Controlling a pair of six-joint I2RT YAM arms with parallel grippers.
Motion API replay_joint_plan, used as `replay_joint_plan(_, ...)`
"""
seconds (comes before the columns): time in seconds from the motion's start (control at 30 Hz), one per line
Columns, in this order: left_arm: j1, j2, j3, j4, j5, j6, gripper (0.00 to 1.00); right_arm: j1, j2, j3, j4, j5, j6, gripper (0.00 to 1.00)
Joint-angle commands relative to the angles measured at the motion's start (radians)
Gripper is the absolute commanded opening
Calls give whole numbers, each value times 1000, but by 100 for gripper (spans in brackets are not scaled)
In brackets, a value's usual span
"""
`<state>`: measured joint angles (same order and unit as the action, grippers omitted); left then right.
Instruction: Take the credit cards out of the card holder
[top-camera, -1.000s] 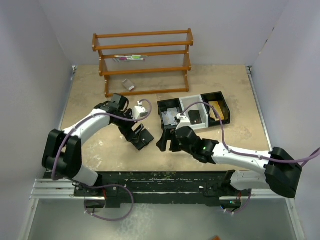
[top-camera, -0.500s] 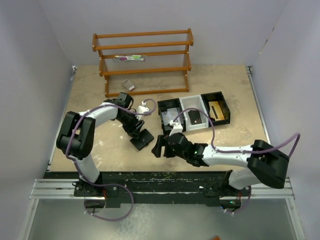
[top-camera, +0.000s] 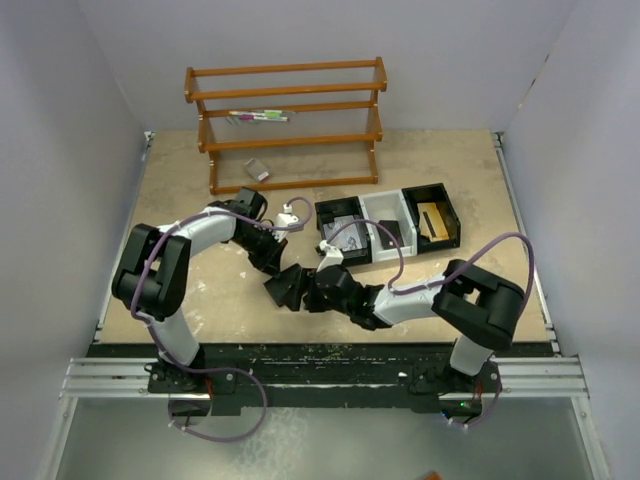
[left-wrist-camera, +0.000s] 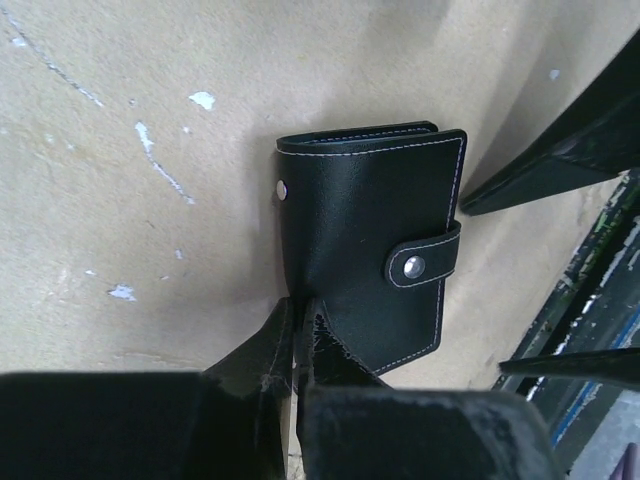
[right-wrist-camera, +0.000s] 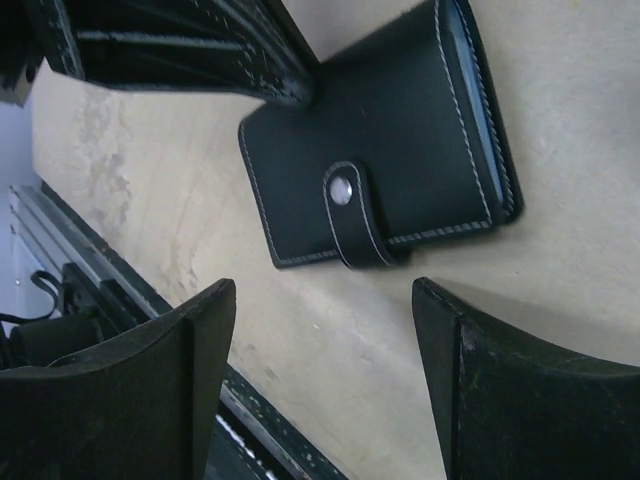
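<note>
Clearly the card holder (top-camera: 283, 288) lay closed on the bench (top-camera: 180, 200), just below the middle of the overhead view, its strap (right-wrist-camera: 352, 225) snapped and no credit cards showing. The left tool (left-wrist-camera: 297, 335) had its fingers together at one corner; whether they pinched leather I could not tell. The right tool (right-wrist-camera: 325, 300) stood apart beside it, empty. Done well, the left would pin that corner while the right peeled the strap off its stud.

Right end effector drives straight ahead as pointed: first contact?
Probably the card holder, lying closed on the table just ahead of the open right end effector. The left end effector's shut tips sit at its far edge, slightly beyond.
</note>
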<state>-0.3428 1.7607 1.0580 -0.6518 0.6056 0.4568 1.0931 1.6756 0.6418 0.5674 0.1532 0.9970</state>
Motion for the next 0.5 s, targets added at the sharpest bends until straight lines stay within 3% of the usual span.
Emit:
replay_joint_plan(0.0, -7, -45, 20, -27, 74, -15, 0, 4, 50, 22, 20, -10, 64, 74)
replay_joint_plan(0.27, -8, -106, 78, -123, 155, 11, 0, 1, 27, -30, 91, -19, 107, 76)
replay_joint_plan(0.47, -7, -222, 124, -190, 223, 20, 0, -64, -206, -228, 241, -142, 14, 89)
